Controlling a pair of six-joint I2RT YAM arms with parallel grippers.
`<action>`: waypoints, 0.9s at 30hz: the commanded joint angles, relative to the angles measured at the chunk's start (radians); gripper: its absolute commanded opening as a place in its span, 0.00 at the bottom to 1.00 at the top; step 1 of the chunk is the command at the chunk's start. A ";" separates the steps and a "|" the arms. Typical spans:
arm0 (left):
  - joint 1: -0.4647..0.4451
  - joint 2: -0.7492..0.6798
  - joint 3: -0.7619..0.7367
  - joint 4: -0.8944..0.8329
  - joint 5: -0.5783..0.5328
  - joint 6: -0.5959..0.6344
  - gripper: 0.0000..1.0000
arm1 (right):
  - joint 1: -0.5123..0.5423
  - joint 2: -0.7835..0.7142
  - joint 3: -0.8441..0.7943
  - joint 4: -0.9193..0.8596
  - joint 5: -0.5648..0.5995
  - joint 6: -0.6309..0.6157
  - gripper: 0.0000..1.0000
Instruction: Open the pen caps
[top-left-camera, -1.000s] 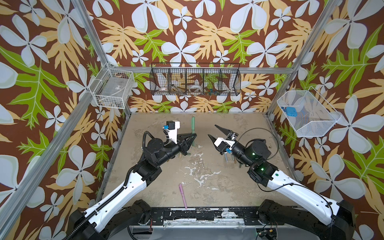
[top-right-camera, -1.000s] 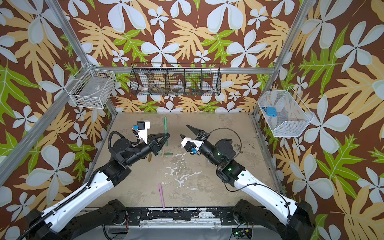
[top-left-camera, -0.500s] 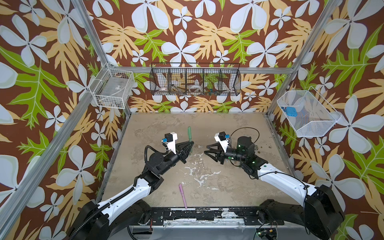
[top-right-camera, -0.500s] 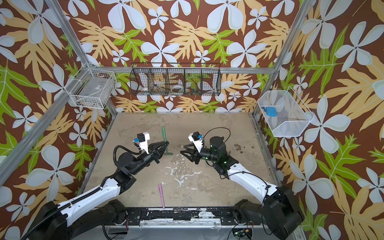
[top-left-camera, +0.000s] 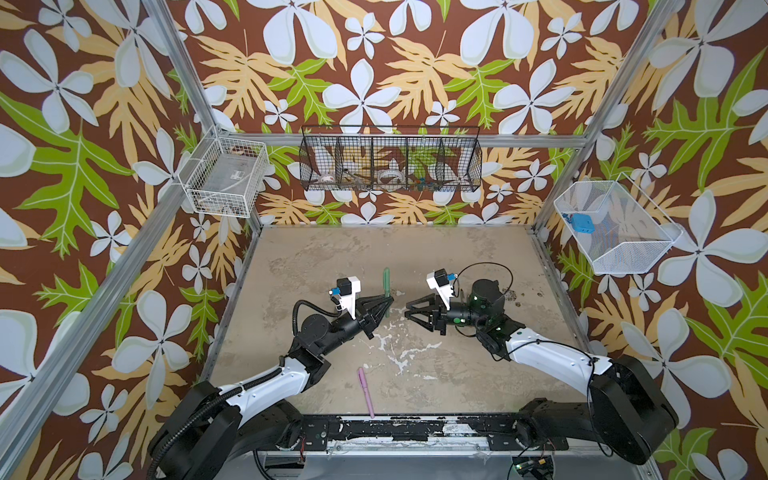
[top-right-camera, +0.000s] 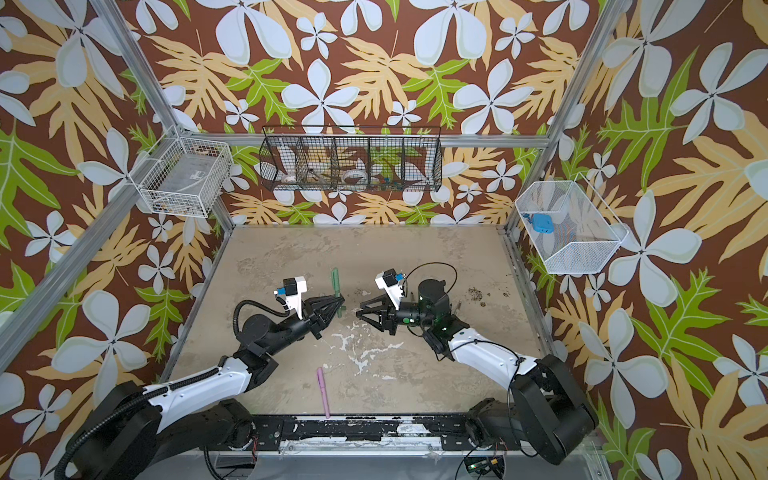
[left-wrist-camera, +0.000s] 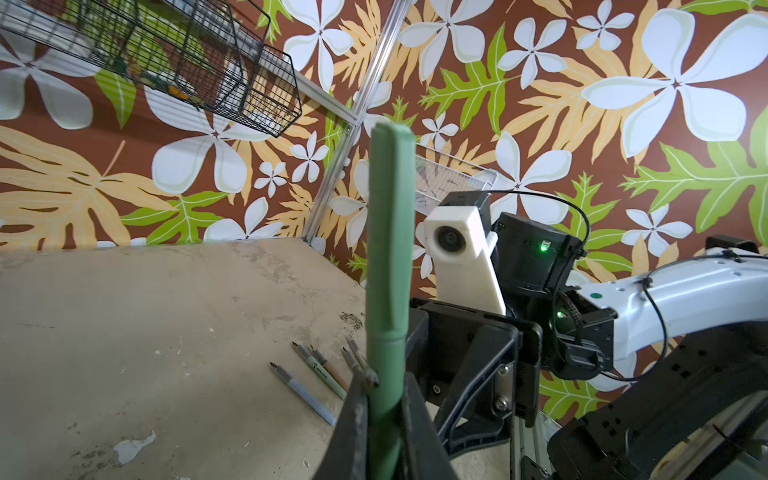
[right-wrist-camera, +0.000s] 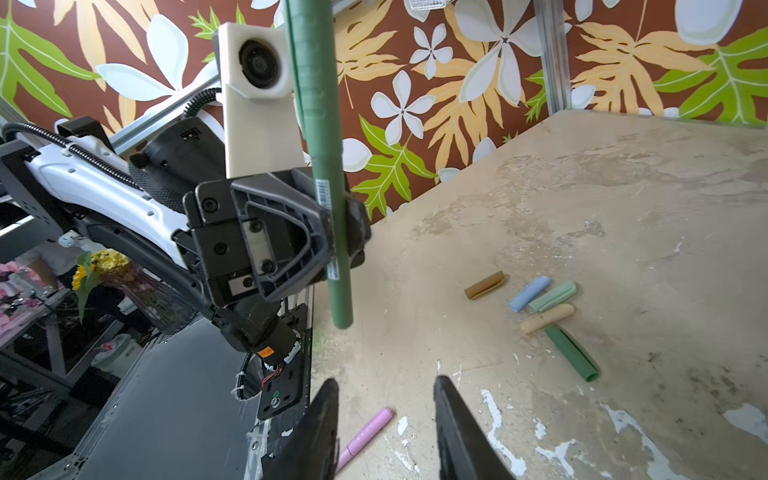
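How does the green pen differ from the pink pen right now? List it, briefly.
Colour: the green pen is green, the pink pen is pink.
Pose: the green pen stands roughly upright, while the pink pen lies flat.
Support: the green pen is clamped in the left tool, clear of the table. The pink pen rests on the table near the front edge, untouched.
Shared: both are slim pens, and both look capped.

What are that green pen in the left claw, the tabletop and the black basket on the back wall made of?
The green pen in the left claw: likely plastic, matte; moulded clip, no glare. The tabletop: perhaps coated board, beige, worn; white chipped patches. The black basket: thin metal wire, probably coated; open grid you see through.
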 joint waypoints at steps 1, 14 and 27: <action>-0.003 0.032 0.002 0.112 0.069 -0.006 0.00 | 0.027 0.011 0.006 0.063 -0.019 0.014 0.39; -0.038 0.083 -0.011 0.225 0.114 -0.022 0.00 | 0.095 0.057 0.015 0.127 -0.003 0.048 0.29; -0.057 0.087 -0.020 0.282 0.115 -0.062 0.00 | 0.133 0.021 -0.014 0.152 0.035 0.001 0.11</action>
